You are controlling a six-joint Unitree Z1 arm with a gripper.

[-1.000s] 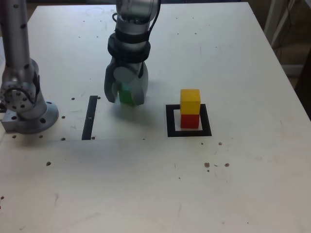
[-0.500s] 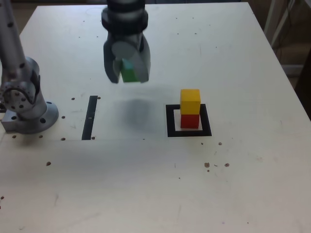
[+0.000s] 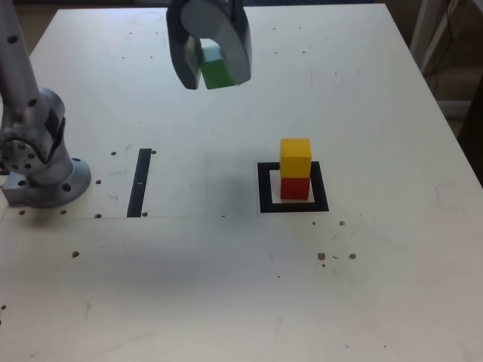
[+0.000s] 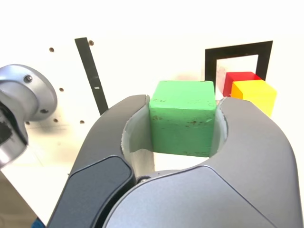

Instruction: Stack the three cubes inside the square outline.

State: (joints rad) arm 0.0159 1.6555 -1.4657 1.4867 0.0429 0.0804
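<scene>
While the claw (image 3: 210,66) clamps the green cube (image 3: 217,68) aloft, yellow cube (image 3: 295,157) tops red cube (image 3: 295,187) inside the square outline (image 3: 264,188).

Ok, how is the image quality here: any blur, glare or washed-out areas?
Exterior view: soft overall, the pincer with the green cube slightly smeared, the table evenly lit. Wrist view: sharp on the green cube, but the table's far part blown out white.

One cube (image 3: 295,157) is sitting on another cube (image 3: 295,188) inside the square outline (image 3: 293,188). A third cube (image 3: 216,70) is hanging above the desk (image 3: 362,113), toward the exterior view's left of the stack, between the pincer (image 3: 215,73) jaws.
</scene>
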